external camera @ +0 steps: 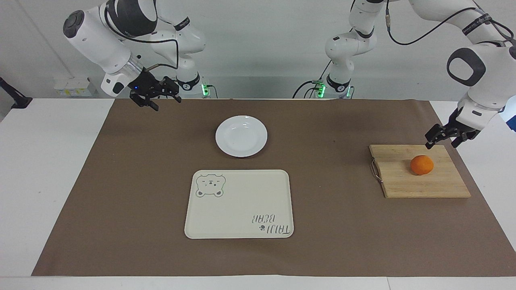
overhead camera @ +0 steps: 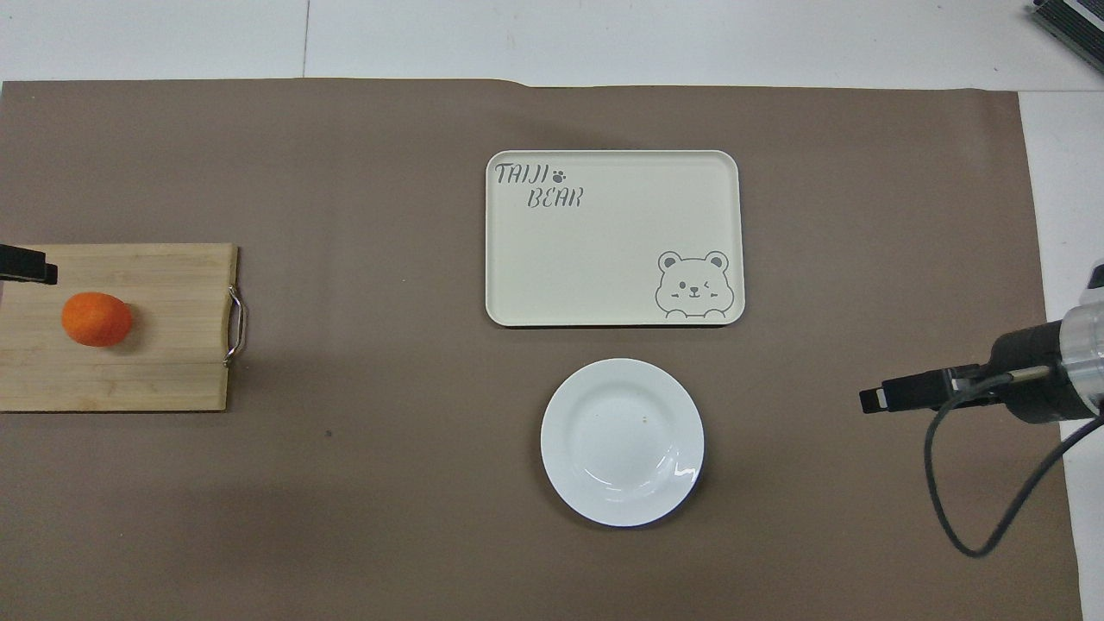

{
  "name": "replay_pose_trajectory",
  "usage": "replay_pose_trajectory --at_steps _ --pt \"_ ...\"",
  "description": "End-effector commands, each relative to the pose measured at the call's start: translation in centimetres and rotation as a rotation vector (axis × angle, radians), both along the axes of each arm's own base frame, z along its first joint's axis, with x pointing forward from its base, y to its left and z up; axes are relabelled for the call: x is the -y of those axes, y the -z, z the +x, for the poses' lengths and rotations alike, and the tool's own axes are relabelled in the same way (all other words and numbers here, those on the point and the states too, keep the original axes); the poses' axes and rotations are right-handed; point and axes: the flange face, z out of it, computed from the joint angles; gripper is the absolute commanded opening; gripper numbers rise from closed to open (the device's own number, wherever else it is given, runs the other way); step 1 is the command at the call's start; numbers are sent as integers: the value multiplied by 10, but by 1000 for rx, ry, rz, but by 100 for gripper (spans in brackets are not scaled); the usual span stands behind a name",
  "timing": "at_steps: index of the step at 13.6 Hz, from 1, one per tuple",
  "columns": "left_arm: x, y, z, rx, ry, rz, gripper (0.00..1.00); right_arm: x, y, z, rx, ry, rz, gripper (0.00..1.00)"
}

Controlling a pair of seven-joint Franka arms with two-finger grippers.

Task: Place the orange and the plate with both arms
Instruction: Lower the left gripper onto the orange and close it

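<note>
My left gripper point(external camera: 446, 141) hangs with its jaws spread wide and empty over the corner of the wooden cutting board point(external camera: 419, 183) nearest the robots, at the left arm's end of the table, well above the orange point(external camera: 421, 165) and not touching it. The orange sits on the board, toward the board's edge away from its metal handle point(external camera: 375, 170). My right gripper point(external camera: 155, 98), jaws likewise wide and holding nothing, is in the air over the brown mat point(external camera: 121, 181) toward the right arm's end, well apart from the white plate point(external camera: 241, 135). The plate rests flat on the mat near the middle of the table, with nothing on it, nearer to the robots than the cream bear tray point(external camera: 239, 204), which lies just beside it with a narrow strip of mat between them. From overhead I see only a black tip of the left gripper point(overhead camera: 26, 264) at the board's edge, and the right gripper point(overhead camera: 897, 398) reaching in over the mat, its cable point(overhead camera: 975, 500) looping below.
</note>
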Motion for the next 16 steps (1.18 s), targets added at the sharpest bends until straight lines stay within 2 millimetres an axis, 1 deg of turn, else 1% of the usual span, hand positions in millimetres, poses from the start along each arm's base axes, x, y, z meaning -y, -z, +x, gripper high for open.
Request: replay_pose_trajectory --at_steps 1,3,5,7,8,9,10,11,12,13,16 --pt "-14 50 0 2 -4 12 100 1 -1 -6 26 -8 32 100" --pt "-16 72 1 14 11 35 100 2 0 -5 30 -10 29 100" --pt "-18 93 4 -3 12 33 100 8 -3 5 40 -6 -4 100" --pt "-18 100 2 0 29 56 100 12 -11 15 56 -26 -94 100" --pt "-18 100 0 -11 51 82 100 15 -19 17 71 -35 -141 100" --pt "-16 106 -5 -23 56 85 100 16 -22 18 73 -24 -152 100" --pt "-15 106 -5 -23 56 85 100 20 -20 20 67 -11 -157 100" --pt "-15 110 -7 -30 58 84 100 22 -23 22 73 -8 -169 100" --pt "-15 120 -10 -36 59 81 100 24 -32 29 104 -26 -248 100" --pt "-14 121 -12 -27 60 83 100 28 -40 36 113 0 -299 100" --pt "-13 122 -12 -25 59 83 100 34 -63 54 131 108 -317 100"
